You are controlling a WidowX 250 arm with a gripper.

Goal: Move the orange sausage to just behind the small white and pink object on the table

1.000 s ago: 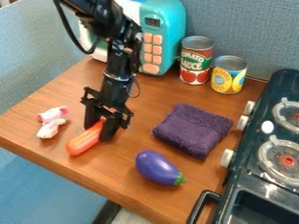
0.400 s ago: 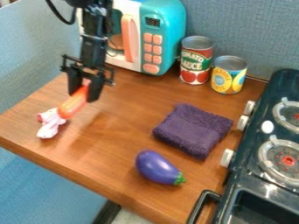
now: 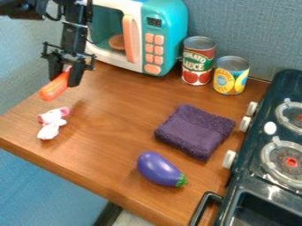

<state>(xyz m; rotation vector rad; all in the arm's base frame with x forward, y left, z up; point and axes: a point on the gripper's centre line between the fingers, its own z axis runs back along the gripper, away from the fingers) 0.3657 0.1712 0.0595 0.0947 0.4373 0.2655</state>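
gripper (image 3: 65, 79) is hanging at the far left of the scene, and with it you are holding one orange toy (image 3: 54, 89), long and with rounded end. the two fingers are gripping this toy at its upper part, one finger on each side, so you are having it between them in the air, tilting down to the left. black arm (image 3: 75, 33) is coming from the top left above it.

nearer to you than the orange toy, a small white and pink toy animal (image 3: 52, 126) is lying on the wooden table (image 3: 112, 143), close to the left edge, apart from the gripper. to the right of the arm, at the far side, you are seeing a teal and white toy microwave (image 3: 168, 48) with an orange handle (image 3: 129, 39). right of the microwave, a red can (image 3: 198, 62) is standing upright, and just beside it a shorter yellow can (image 3: 231, 77) is also standing.

nearer than the cans, a folded purple towel (image 3: 196, 132) is lying flat on the table. a purple toy eggplant (image 3: 158, 168) is resting nearer than the towel and a little to the left, its green end pointing to the right. at the right edge, a dark toy stove (image 3: 251, 181) is standing.
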